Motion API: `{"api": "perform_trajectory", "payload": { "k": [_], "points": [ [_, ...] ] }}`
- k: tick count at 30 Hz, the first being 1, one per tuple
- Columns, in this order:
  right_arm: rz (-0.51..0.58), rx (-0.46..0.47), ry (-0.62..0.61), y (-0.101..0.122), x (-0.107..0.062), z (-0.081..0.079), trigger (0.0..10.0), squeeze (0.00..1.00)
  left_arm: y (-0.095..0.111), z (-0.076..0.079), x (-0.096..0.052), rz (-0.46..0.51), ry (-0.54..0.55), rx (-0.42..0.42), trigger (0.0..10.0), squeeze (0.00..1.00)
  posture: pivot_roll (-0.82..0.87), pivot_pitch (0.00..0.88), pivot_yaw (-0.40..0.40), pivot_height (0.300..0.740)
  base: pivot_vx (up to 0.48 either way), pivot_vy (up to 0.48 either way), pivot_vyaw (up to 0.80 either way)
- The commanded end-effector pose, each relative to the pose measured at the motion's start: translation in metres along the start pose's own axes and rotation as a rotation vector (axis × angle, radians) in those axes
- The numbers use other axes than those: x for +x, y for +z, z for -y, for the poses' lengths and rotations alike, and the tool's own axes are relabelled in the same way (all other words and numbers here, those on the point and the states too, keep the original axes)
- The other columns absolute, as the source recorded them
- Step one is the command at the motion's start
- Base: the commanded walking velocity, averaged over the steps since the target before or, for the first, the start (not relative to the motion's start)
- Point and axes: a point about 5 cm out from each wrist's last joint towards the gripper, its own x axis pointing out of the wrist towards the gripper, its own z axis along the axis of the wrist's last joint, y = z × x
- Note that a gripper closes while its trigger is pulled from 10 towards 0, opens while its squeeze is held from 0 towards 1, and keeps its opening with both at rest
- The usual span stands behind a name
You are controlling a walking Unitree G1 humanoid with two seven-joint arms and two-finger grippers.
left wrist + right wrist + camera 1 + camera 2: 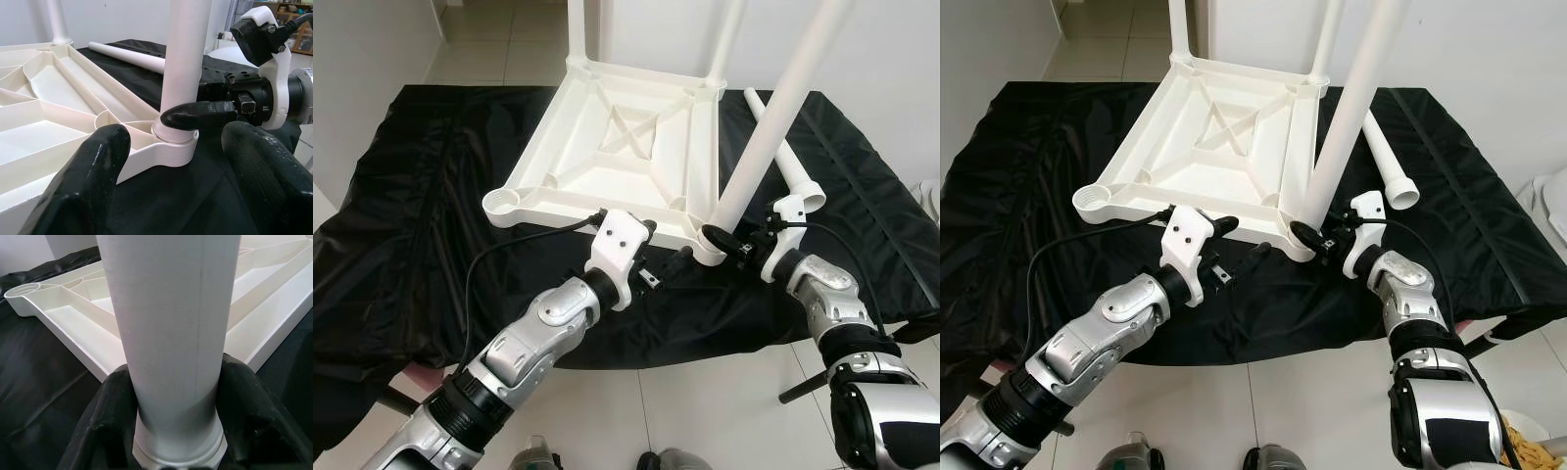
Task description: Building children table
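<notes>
The white children's table top (pixel 607 147) lies upside down on a black cloth (pixel 411 196). Two white legs stand upright in its far corners. A third leg (pixel 773 117) stands in the near right corner socket, and my right gripper (pixel 176 406) is shut on its base, one black finger on each side. My left gripper (pixel 668 250) hovers just in front of the top's near edge, left of that socket, open with nothing between its fingers (pixel 93 166). A loose leg (pixel 788 157) lies on the cloth at the right. The near left socket (pixel 504 204) holds no leg.
The cloth-covered surface ends close in front of me, with pale floor tiles (pixel 705 411) below. A white wall rises behind the table top. More tiled floor lies at the far left, and bare cloth to the left of the top.
</notes>
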Motion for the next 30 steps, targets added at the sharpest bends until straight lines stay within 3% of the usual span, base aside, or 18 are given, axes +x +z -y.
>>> {"api": "perform_trajectory", "payload": {
  "k": [1, 4, 5, 12, 19, 30],
  "points": [
    [-0.028, 0.026, 0.036, -0.009, -0.001, -0.005, 0.0, 0.0, 0.0, 0.012, -0.002, -0.005, -0.252, 0.007, 10.0, 0.0, 0.02, 0.047, -0.028, 0.74, 0.0, 0.0, 0.0],
    [-0.023, 0.022, 0.024, -0.01, -0.001, -0.006, 0.0, 0.0, -0.001, 0.012, -0.002, -0.005, -0.252, 0.006, 10.0, 0.0, 0.02, 0.048, -0.029, 0.74, 0.0, 0.0, 0.0],
    [-0.022, 0.025, 0.01, -0.011, -0.001, -0.007, 10.0, 0.0, 0.0, 0.012, -0.002, -0.004, -0.252, 0.005, 10.0, 0.0, 0.02, 0.05, -0.031, 0.74, 0.0, 0.0, 0.0],
    [0.0, 0.08, -0.062, -0.016, 0.006, -0.017, 10.0, 0.0, -0.001, 0.014, -0.002, -0.006, -0.257, 0.0, 10.0, 0.0, 0.01, 0.054, -0.029, 0.74, 0.0, 0.0, 0.0],
    [0.034, 0.07, -0.127, -0.015, 0.011, -0.027, 10.0, 0.0, -0.002, 0.016, -0.001, -0.006, -0.266, -0.002, 10.0, 0.0, 0.01, 0.054, -0.03, 0.74, 0.0, 0.0, 0.0],
    [0.018, 0.142, -0.43, -0.03, 0.01, -0.037, 10.0, 0.0, -0.003, 0.019, -0.002, -0.008, -0.27, -0.01, 10.0, 0.0, 0.01, 0.048, -0.04, 0.74, 0.0, 0.0, 0.0]
  ]
}}
